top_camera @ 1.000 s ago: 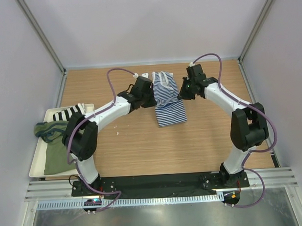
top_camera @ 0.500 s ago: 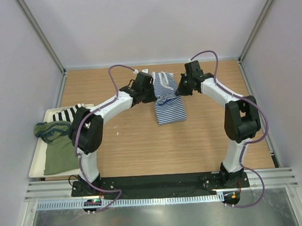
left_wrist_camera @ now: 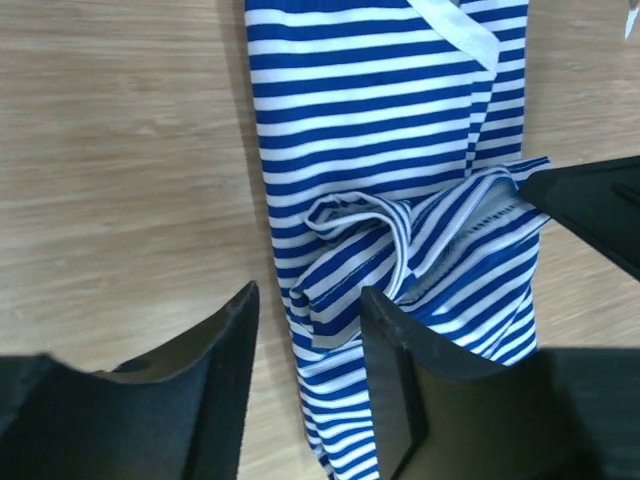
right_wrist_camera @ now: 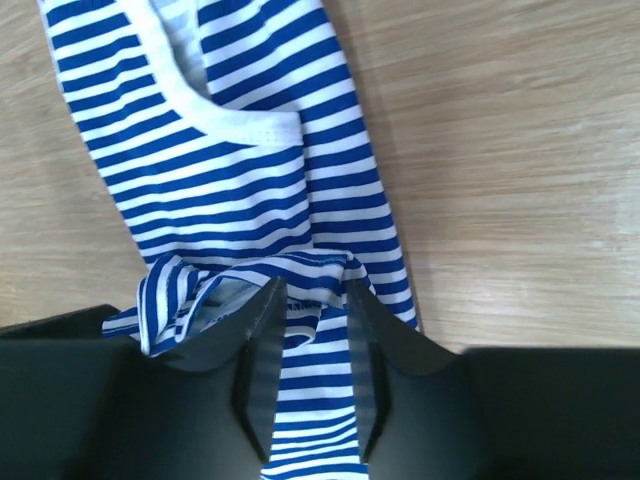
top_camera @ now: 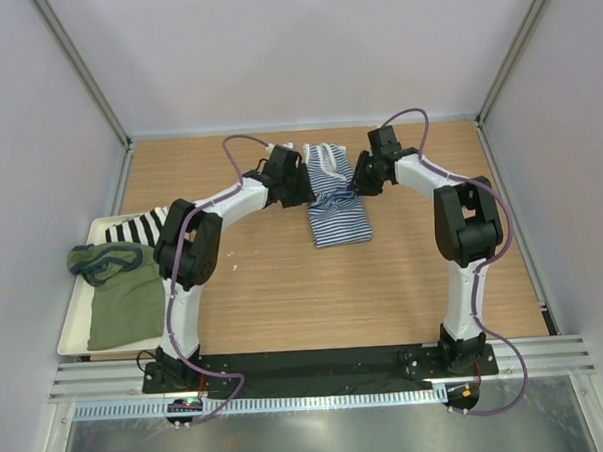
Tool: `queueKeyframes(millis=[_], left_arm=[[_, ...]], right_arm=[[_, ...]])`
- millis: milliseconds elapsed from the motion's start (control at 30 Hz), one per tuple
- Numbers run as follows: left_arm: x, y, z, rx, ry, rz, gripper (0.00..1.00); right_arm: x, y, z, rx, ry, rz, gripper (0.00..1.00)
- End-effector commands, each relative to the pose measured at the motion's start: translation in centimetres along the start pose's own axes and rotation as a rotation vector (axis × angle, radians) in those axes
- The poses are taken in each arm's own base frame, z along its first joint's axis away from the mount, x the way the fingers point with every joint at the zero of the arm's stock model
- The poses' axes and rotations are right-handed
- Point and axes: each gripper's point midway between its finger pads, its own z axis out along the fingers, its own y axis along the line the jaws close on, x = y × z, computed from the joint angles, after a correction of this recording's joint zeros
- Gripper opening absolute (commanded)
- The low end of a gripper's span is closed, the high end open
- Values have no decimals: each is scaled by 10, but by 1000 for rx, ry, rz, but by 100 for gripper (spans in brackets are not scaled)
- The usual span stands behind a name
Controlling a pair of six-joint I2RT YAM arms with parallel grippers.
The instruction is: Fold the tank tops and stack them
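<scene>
The navy-and-white striped tank top (top_camera: pixel 336 196) lies folded lengthwise at the back middle of the wooden table, a bunched fold of hem across its middle (left_wrist_camera: pixel 400 230). My left gripper (top_camera: pixel 300 186) is at its left edge, open, with the cloth's edge (left_wrist_camera: pixel 330 310) lying loose between the jaws (left_wrist_camera: pixel 305 325). My right gripper (top_camera: pixel 358 179) is at its right edge, open, its jaws astride the bunched hem (right_wrist_camera: pixel 312 300). The olive green tank top (top_camera: pixel 125 306) with navy trim lies on the white tray at the left.
The white tray (top_camera: pixel 70 326) sits at the table's left edge and also holds a black-and-white striped cloth (top_camera: pixel 137 229). Side walls and metal posts enclose the table. Bare wood (top_camera: pixel 315 295) lies between the striped top and the arm bases.
Both grippers, shut on the striped top a moment ago, have opened and let the hem fall on the cloth. Both arms have drawn in closer to the top.
</scene>
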Motion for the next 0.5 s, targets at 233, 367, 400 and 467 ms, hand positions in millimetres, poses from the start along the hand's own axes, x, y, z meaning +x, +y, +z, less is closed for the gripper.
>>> queueKeyframes(millis=[233, 367, 400, 467], left_arm=[[-55, -30, -38, 169, -147, 4, 67], [-52, -24, -61, 145, -173, -25, 100], [-52, -27, -71, 162, -179, -29, 100], [-27, -28, -72, 195, -124, -39, 97]], right_arm=[[-44, 16, -59, -60, -227, -13, 61], [-21, -1, -79, -43, -238, -30, 62], [-12, 2, -82, -71, -220, -43, 60], [7, -3, -84, -95, -188, -44, 56]])
